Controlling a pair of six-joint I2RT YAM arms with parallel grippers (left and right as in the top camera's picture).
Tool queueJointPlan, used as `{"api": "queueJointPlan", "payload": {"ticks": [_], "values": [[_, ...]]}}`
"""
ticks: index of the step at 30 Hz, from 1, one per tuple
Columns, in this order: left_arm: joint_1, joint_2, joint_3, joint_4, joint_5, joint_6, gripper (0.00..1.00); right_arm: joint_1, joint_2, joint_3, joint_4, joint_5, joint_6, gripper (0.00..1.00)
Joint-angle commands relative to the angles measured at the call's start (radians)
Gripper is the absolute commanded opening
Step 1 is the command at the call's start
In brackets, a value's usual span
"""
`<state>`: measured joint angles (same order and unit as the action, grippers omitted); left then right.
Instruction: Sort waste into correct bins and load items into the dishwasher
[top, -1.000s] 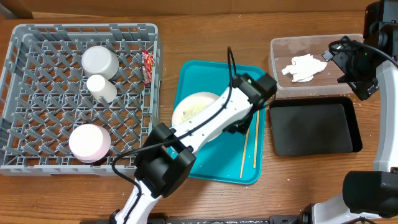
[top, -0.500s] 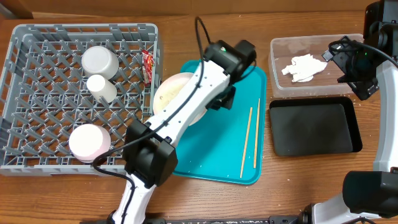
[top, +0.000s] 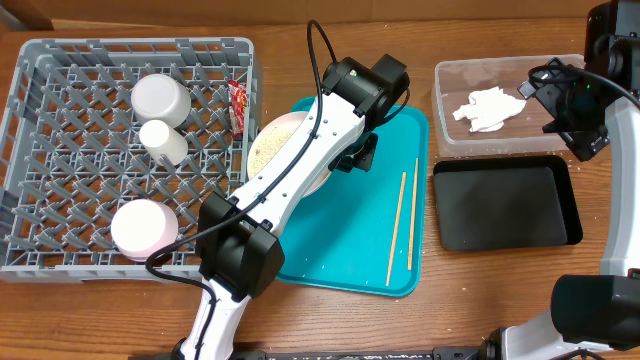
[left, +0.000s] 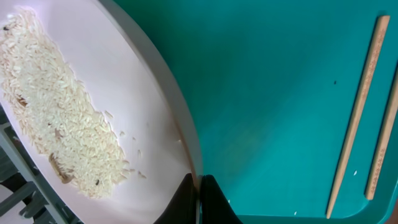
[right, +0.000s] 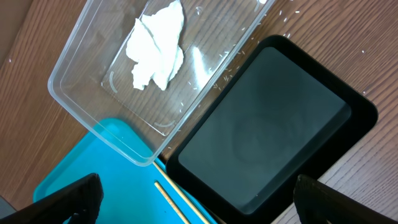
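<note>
Above the teal tray's left edge: plate was held.
Rim was clenched by left gripper, presumably for emptying rice; right gripper was open.

Bright, even light; sharp frames (glare on clear tub).

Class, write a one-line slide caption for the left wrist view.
Left gripper pinches the rim of a white plate strewn with rice, above a teal tray holding two chopsticks.
</note>
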<state>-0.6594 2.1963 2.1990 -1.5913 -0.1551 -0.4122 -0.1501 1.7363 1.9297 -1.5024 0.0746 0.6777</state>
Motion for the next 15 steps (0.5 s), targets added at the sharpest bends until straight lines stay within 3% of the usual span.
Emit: {"api": "queueJointPlan", "payload": {"ticks": [1,15], "values": [[-0.009,0.006,0.027,0.014,-0.027,0.014,0.04,-0.002,-0.018,0.014,0.005,-0.001,0.004,1.00],[-0.130,0.007,-0.024,0.134,0.008,0.003,0.04,-0.002,-0.018,0.014,0.005,0.000,0.004,1.00]]}}
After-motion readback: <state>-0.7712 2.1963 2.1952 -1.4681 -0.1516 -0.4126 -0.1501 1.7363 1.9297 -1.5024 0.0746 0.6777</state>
